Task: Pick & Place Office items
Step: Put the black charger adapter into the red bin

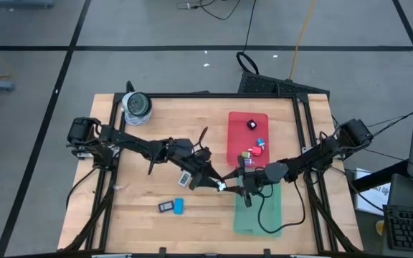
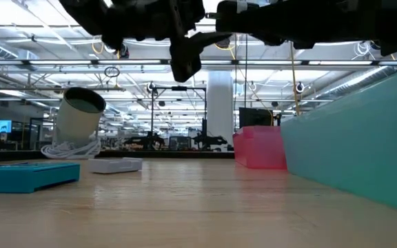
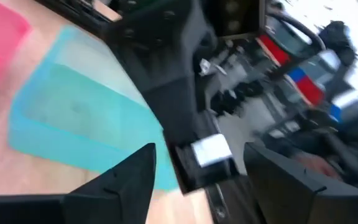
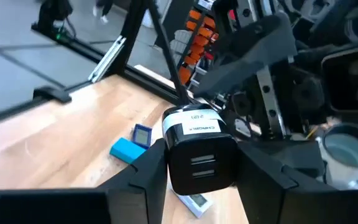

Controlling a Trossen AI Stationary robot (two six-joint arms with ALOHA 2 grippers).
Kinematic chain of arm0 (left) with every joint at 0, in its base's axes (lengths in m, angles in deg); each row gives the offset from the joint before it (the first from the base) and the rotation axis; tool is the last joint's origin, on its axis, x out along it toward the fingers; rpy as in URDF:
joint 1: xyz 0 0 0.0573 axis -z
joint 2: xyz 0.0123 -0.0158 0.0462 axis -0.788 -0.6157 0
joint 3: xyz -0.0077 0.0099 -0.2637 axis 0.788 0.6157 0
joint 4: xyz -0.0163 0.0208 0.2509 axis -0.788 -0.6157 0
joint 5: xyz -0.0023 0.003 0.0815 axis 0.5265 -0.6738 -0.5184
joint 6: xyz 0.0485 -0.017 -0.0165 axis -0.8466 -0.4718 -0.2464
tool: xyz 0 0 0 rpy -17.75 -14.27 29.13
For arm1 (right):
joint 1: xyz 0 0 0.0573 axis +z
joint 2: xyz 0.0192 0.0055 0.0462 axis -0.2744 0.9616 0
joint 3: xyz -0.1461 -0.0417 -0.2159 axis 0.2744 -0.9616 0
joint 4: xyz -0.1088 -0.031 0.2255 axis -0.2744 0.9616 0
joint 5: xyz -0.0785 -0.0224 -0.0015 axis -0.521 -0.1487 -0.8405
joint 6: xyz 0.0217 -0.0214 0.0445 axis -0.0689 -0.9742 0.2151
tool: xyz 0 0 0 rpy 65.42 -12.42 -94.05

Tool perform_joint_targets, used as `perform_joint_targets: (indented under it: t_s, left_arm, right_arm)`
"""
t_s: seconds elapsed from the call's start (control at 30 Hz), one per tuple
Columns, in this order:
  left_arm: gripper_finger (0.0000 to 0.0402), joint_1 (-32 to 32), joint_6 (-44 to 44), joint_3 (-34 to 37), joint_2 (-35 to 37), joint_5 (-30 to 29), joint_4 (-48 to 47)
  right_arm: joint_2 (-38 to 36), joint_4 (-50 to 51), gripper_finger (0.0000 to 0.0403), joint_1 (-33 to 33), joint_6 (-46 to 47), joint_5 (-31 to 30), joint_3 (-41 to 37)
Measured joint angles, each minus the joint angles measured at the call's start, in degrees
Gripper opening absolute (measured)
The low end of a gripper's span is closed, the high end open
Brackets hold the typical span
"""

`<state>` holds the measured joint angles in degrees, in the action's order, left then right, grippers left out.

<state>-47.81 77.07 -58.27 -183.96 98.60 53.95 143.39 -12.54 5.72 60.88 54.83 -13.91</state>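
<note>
Handover mid-counter: I see the right gripper (image 4: 194,180) clenched on the dark block (image 4: 199,155), left gripper (image 3: 197,171) released; next, carry to the red tray.

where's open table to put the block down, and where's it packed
Open wood: the left half between the grey roll and the blue bar, and the front left corner. The green tray is empty. Crowded: mid-table, where left gripper and right gripper meet over the dark block, and the red tray.
</note>
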Motion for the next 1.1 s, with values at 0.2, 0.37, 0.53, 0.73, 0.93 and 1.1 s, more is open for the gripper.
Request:
perform_joint_targets:
  t_s: [0.2, 0.37, 0.53, 0.73, 0.93, 1.1]
  left_arm:
    - [0.0268, -6.6, 3.1, 0.0, 2.6, 18.9, -0.9]
    - [0.0278, -10.8, 0.9, 0.7, 6.4, 35.0, -7.4]
    - [0.0276, -10.4, -8.1, 5.7, 12.4, 29.7, -9.4]
    - [0.0264, -11.7, -15.4, 16.1, 25.3, 19.8, -9.7]
    - [0.0253, -13.7, -17.9, 29.4, 44.1, 7.4, -9.8]
    - [0.0260, -14.1, -17.5, 39.3, 59.5, -3.0, -9.4]
  right_arm:
    - [-2.7, 4.4, 0.0145, -1.2, 8.2, -0.1, -0.1]
    - [-8.6, 10.9, 0.0145, -2.3, 12.4, -0.3, -2.0]
    - [-14.6, 11.9, 0.0144, -2.5, 14.6, -0.4, -5.5]
    - [-20.8, 11.5, 0.0145, -2.5, 16.4, -3.4, -10.1]
    - [-25.8, 11.5, 0.0145, -2.5, 17.3, -6.1, -13.5]
    - [-28.8, 12.1, 0.0144, -2.6, 19.6, -8.3, -14.7]
